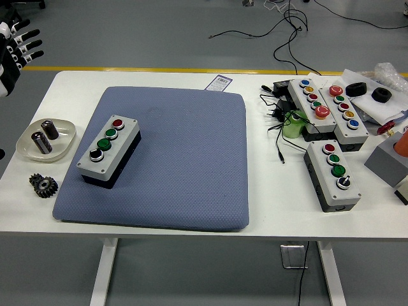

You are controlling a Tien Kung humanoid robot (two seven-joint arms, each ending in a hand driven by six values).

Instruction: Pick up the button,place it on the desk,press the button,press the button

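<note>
A grey button box (pixel 109 150) with a red, two green and a black button lies on the left part of the blue-grey mat (pixel 178 172). My left hand (pixel 14 50) is raised at the picture's top left edge, off the table's left corner, fingers spread and empty, far from the box. My right hand is out of view.
A clear dish (pixel 46 139) with two dark cylinders and a black gear (pixel 43 185) lie left of the mat. At the right are three more button boxes (pixel 331 174), black cables (pixel 280 121), a green object (pixel 294 124) and a grey box (pixel 389 162).
</note>
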